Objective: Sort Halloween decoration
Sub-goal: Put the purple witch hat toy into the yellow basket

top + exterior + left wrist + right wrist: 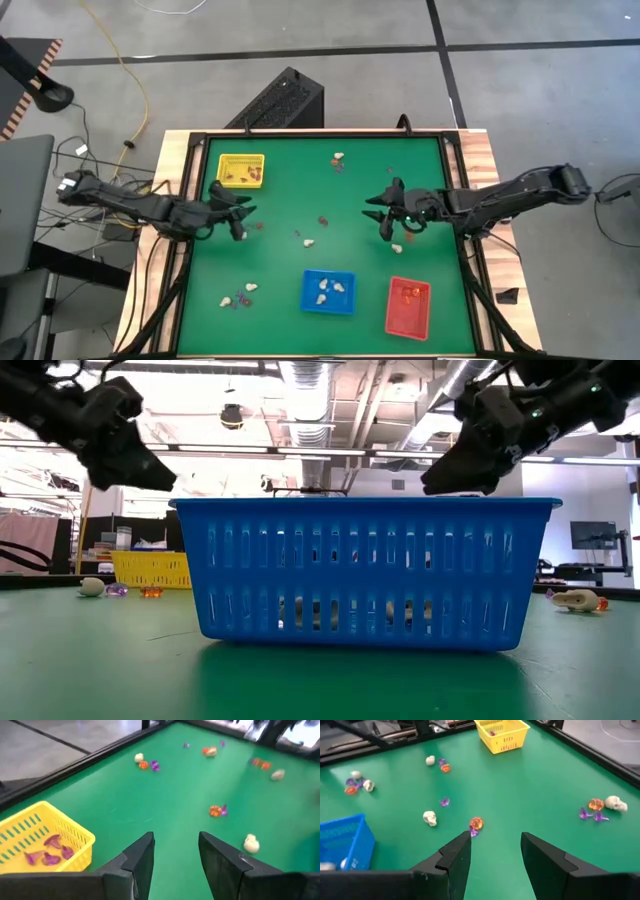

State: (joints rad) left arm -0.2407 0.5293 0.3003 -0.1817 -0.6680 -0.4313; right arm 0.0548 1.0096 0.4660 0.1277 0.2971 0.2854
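Now right gripper [492, 852], fingers apart, empty: orange-purple trinket pair [475, 825] sits at 12 o'clock, nearest; left gripper [175, 857] apart too.

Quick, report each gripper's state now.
Left gripper: jaws open, empty, beside the yellow tray.
Right gripper: jaws open, empty, above the green mat.

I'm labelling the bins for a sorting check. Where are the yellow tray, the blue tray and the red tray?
yellow tray [241, 158]: high view, on its far rim.
blue tray [328, 275]: high view, on its far rim.
red tray [391, 307]: high view, on its left wall.
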